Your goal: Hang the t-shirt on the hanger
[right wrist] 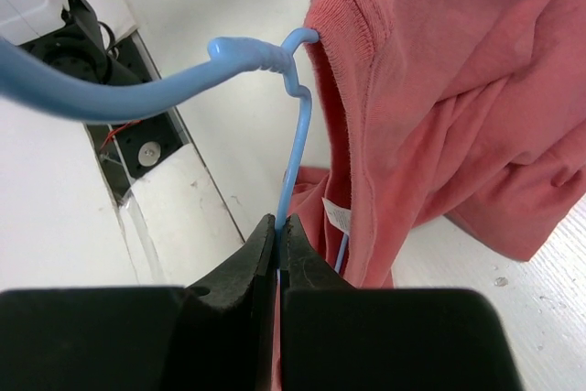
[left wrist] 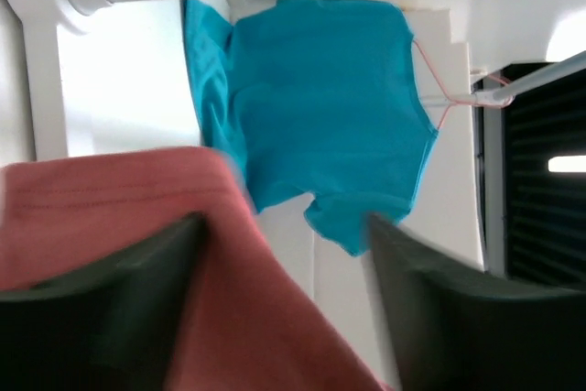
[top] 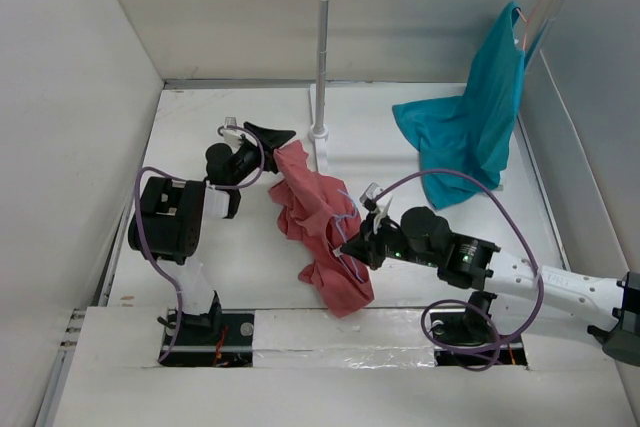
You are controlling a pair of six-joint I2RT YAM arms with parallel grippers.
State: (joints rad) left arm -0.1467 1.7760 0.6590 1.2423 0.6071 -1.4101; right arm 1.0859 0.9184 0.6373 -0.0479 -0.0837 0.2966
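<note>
hanger [right wrist: 299, 135] pinched in right claw [right wrist: 277, 224], clear only from right wrist.

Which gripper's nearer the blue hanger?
Right. The right gripper is shut on the hanger wire; the left gripper is open at the t-shirt's far edge, apart from the hanger.

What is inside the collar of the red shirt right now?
One wire of the blue hanger enters the shirt at the collar; the right gripper is shut on another wire below. Cloth hides how far it reaches inside.
</note>
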